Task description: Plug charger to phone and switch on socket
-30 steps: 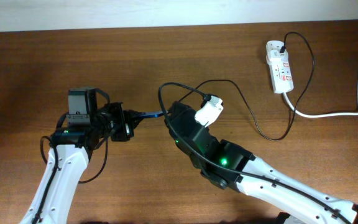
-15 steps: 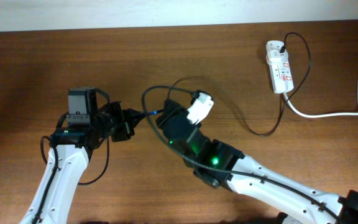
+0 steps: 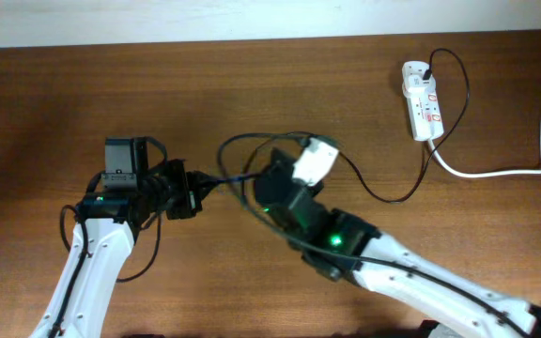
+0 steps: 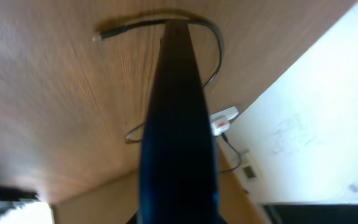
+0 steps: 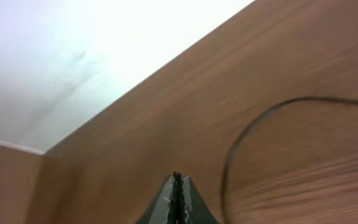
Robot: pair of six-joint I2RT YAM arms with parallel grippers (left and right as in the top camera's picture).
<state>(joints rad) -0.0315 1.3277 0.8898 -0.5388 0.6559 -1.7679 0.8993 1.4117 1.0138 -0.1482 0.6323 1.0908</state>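
From above, both arms meet well left of the socket (image 3: 423, 100), on the bare tabletop (image 3: 252, 75). The charger (image 3: 393, 200) is plugged in at the socket and loops leftward, lying on the table beneath the right gripper. I'd worry that loop snags and drags the socket or pulls the plug out. The left gripper (image 3: 191, 188) has its fingers clamped, and the right gripper (image 3: 252, 183) is pinched closed.

From the left wrist, the phone (image 4: 178, 124) is a slim dark slab held edge-on. A push on its port could twist it loose. The connector tip (image 4: 99, 37) lies free on the wood.

From the right wrist, the closed fingers show nothing between them, with the cable curving just beside.
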